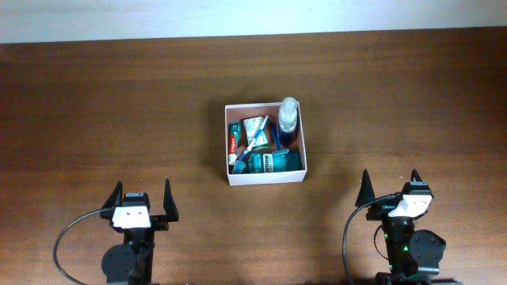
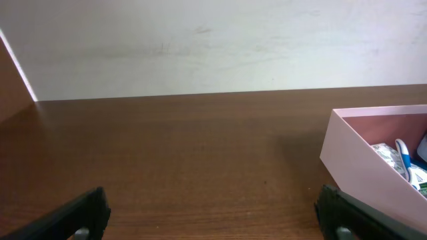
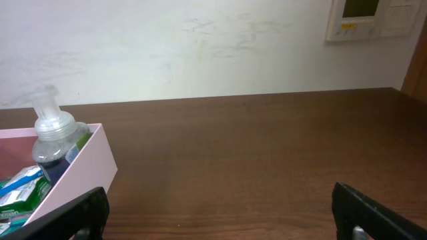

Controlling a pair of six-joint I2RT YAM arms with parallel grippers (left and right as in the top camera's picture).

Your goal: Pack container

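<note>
The container (image 1: 265, 177), a shallow square box with white walls and a reddish-pink inside, stands at the table's middle. In it are a clear pump bottle (image 1: 288, 119) with dark liquid, a teal bottle (image 1: 275, 162), a toothpaste tube (image 1: 233, 144), a blue-and-white toothbrush (image 1: 250, 142) and a green-and-white packet (image 1: 254, 126). The container also shows in the left wrist view (image 2: 360, 173) and the right wrist view (image 3: 80, 173), where the pump bottle (image 3: 52, 137) stands up. My left gripper (image 1: 142, 202) is open and empty near the front left. My right gripper (image 1: 390, 188) is open and empty near the front right.
A brown wooden table (image 1: 119, 103) carries everything. A white wall (image 2: 213, 47) runs behind its far edge. A wall panel (image 3: 363, 19) hangs at the upper right in the right wrist view.
</note>
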